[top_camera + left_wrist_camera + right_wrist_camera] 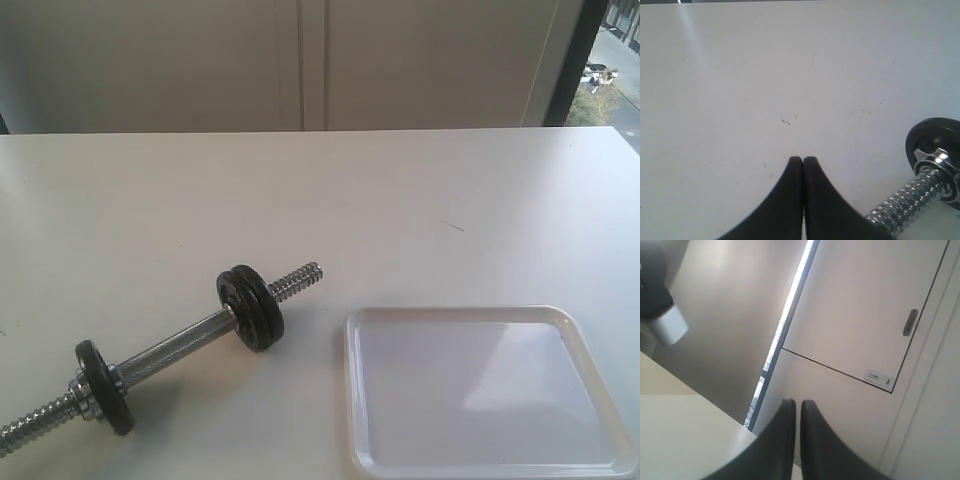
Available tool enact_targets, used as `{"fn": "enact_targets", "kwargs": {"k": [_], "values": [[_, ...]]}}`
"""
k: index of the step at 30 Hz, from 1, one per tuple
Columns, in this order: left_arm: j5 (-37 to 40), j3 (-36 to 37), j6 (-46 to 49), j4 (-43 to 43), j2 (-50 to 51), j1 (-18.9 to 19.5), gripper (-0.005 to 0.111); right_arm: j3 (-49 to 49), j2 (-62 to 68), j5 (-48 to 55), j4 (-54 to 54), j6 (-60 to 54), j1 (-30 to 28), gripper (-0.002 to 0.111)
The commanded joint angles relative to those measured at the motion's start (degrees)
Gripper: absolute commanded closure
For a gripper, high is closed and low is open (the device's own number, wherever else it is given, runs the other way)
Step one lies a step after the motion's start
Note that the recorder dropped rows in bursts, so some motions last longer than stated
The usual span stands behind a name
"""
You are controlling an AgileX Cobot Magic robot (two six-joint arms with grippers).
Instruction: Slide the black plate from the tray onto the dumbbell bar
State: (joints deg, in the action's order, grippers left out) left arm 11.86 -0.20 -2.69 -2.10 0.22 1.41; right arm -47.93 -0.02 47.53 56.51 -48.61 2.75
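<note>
1. Since both grippers are pinched closed on nothing, I'd say my part is pretty much over. The left gripper [803, 159] hovers over bare table [790, 75], fingers pressed together, near one threaded end of the dumbbell bar [180, 345].
2. The right gripper [797, 402] is closed too, maybe with a hairline gap. It's aimed at a wall, well off the work.
3. The tray [352, 400] has nothing in it.
4. Three black discs sit on the bar: one against the collar nut [935, 157], and two pressed together near the other threaded end. I reckon the outer one of that pair is the black plate [266, 304], but I can't tell for sure.
5. Left to do: nothing obvious, as far as I can judge.
</note>
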Motion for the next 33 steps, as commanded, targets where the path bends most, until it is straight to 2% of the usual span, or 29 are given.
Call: {"fn": "enact_targets", "kwargs": {"k": [1, 3, 7, 10, 11, 13, 15, 20, 25, 33], "values": [[-0.25, 0.20, -0.04, -0.65, -0.22, 0.31, 0.107, 1.74, 0.02, -3.64, -4.38, 7.26, -2.40, 0.104], [-0.25, 0.20, -0.04, -0.65, -0.22, 0.31, 0.107, 2.77, 0.02, -6.92, -7.57, 14.17, -3.55, 0.104], [-0.25, 0.20, -0.04, -0.65, -0.22, 0.31, 0.107, 4.96, 0.02, -13.67, -19.06, 35.20, -4.51, 0.104], [-0.25, 0.20, -0.04, -0.65, -0.22, 0.31, 0.107, 7.75, 0.02, -20.28, -32.56, 59.07, -4.51, 0.104], [-0.25, 0.20, -0.04, -0.65, -0.22, 0.31, 0.107, 9.75, 0.02, -24.26, -37.69, 70.86, -4.51, 0.104], [-0.25, 0.20, -0.04, -0.65, -0.22, 0.31, 0.107, 14.05, 0.02, -28.80, -42.26, 79.33, -4.51, 0.104], [-0.25, 0.20, -0.04, -0.65, -0.22, 0.31, 0.107, 17.14, 0.02, -29.18, -44.14, 78.07, -4.51, 0.104], [-0.25, 0.20, -0.04, -0.65, -0.22, 0.31, 0.107, 25.34, 0.02, -27.94, -45.67, 62.18, -4.51, 0.104], [-0.25, 0.20, -0.04, -0.65, -0.22, 0.31, 0.107, 37.73, 0.02, -28.32, -52.26, 61.69, -4.51, 0.104], [-0.25, 0.20, -0.04, -0.65, -0.22, 0.31, 0.107, 46.37, 0.02, -28.45, -59.75, 61.05, -4.51, 0.104]]}}
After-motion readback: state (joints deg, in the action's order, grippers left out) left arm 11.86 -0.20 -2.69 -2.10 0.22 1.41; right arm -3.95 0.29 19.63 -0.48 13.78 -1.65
